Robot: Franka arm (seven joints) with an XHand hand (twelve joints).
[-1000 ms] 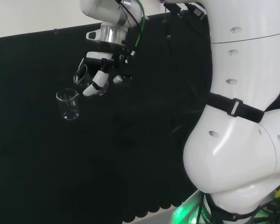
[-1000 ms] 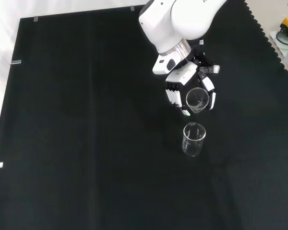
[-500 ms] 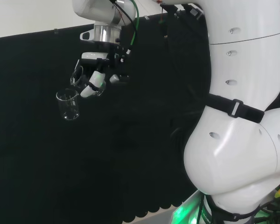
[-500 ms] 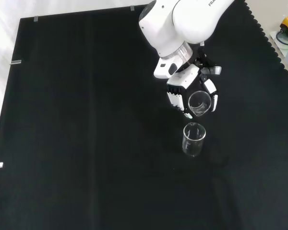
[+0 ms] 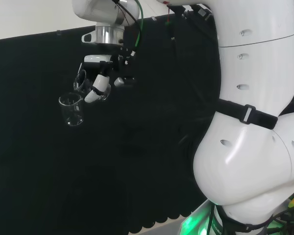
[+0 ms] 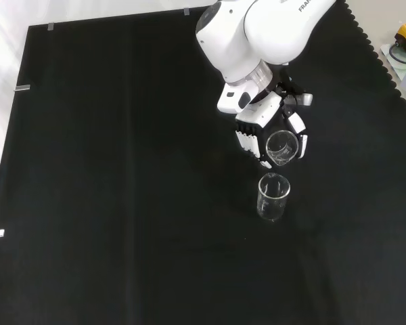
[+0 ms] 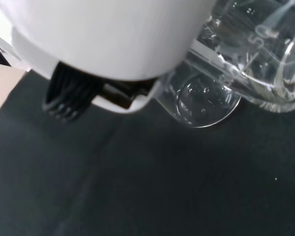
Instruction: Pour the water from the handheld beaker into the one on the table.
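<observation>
Both vessels are clear glass, so any water is hard to make out. The hand [image 6: 267, 132] curls round the tilted handheld beaker [image 6: 281, 147], just above the standing beaker [image 6: 273, 197] on the table [image 6: 122, 169].

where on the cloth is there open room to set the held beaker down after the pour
In the front view, the whole stretch of black cloth left of the standing beaker is bare, as is the strip below it toward the near edge. It is crowded only where the hand holds the tilted beaker just above the standing one.
</observation>
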